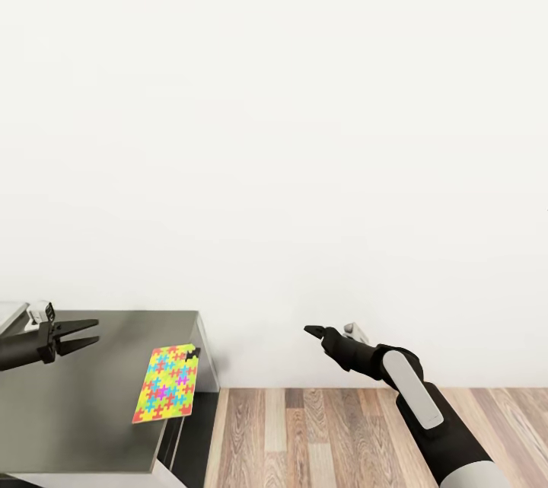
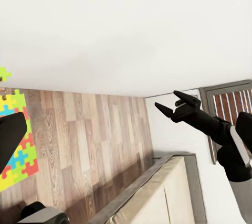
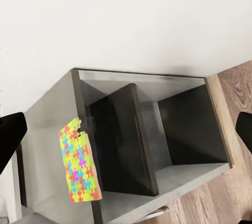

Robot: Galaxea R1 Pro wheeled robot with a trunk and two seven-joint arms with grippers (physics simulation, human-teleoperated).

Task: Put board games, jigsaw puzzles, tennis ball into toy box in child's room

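One jigsaw puzzle [image 1: 167, 383], a flat board of yellow, pink, blue and green pieces, lies at the right edge of the table [image 1: 91, 412] and pokes slightly past it. It also appears in the right wrist view as the puzzle [image 3: 80, 166] and in the left wrist view as the puzzle [image 2: 18, 156]. My left gripper [image 1: 97, 330] hovers open over the grey tabletop, left of the puzzle, holding nothing. My right gripper [image 1: 312, 331] hangs open and empty over the floor, well right of the table; the left wrist view catches the right gripper [image 2: 166, 99] too.
A plain white wall rises behind everything. Wood-plank floor [image 1: 327, 435] spreads right of the table. The table's dark open side compartments [image 3: 157, 140] face my right arm. A bed corner [image 2: 157, 192] and a window [image 2: 231, 103] lie beyond. A pale grey corner [image 1: 11, 313] shows at the table's far left.
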